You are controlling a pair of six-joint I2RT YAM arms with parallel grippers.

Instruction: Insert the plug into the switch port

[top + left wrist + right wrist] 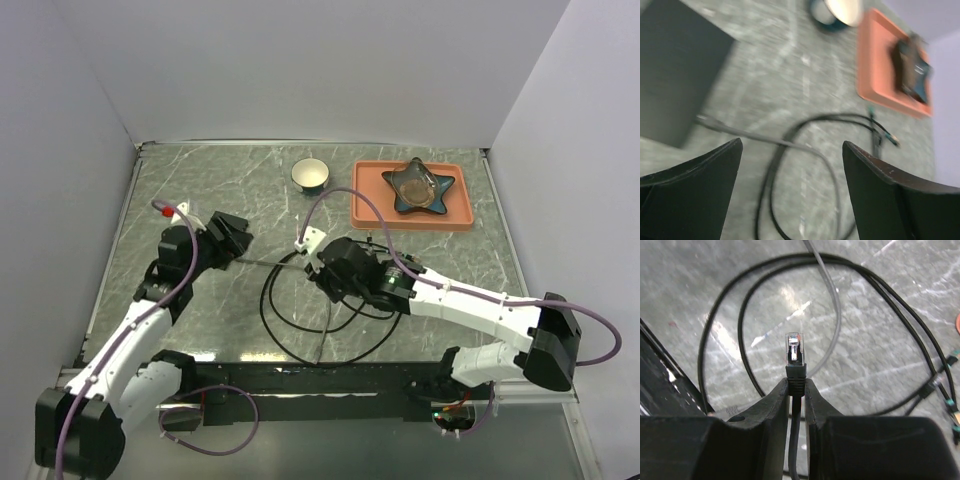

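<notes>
Right wrist view is showing the right gripper (796, 386) pinching a clear plastic plug with a black rubber boot (794, 347). Its two black fingers are pressing together on the boot. The clear tip is sticking out past them, over the table. Under it, a thin black cable (905, 325) is lying in big round loops on the grey-green stone-look table (200, 190). The loops are lying between the two arms.

Left wrist view is looking blurry. The left gripper (792, 144) is hanging over the table with its fingers spread wide, and nothing is sitting between them. A dark grey flat box (675, 75) is sitting at the top left of that view, cut off by the edge. It may be the switch, but its ports are not showing. A thin grey cable (740, 132) is running from the side of the box toward the black loops.

From the top external view, the left arm is covering most of the box. At the back of the table, a small round cream cup (311, 174) is standing beside an orange flat tray (370, 197). A dark star-shaped glass dish (418, 187) is resting in the tray, well apart from the plug.
</notes>
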